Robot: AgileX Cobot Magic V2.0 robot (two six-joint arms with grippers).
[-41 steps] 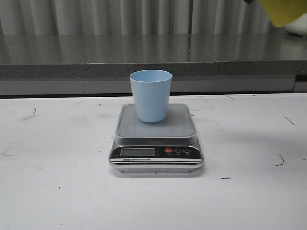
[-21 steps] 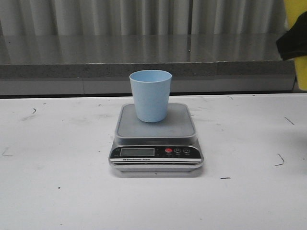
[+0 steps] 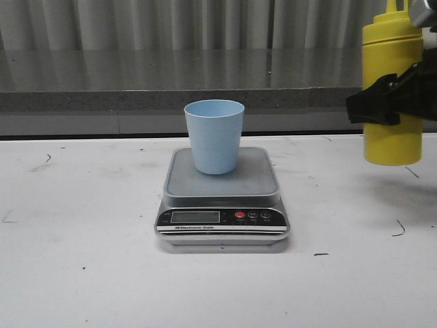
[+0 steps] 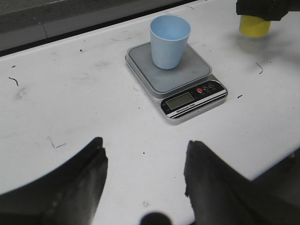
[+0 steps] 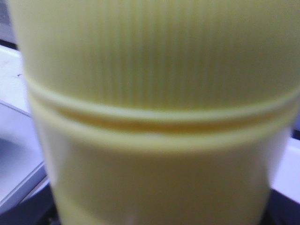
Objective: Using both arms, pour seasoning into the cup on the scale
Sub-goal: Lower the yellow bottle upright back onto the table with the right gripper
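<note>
Lowering into view upright, the bottle (image 3: 392, 96) is hanging in my right gripper (image 3: 382, 102), clamped mid-body. Soft plastic is yielding; grip lightly. Left gripper (image 4: 145, 173) is idling wide.

This is looking like a lab or test bench rather than a home kitchen. A plain white table (image 3: 82, 273), carrying scuffs and pen-like marks, is filling the foreground. A grey stone-like ledge (image 3: 171, 82) is running across at 12 o'clock, with pale pleated curtains (image 3: 136, 24) hanging behind it. A digital scale (image 3: 223, 205) is sitting with a light blue cup on it at the table's centre.
</note>
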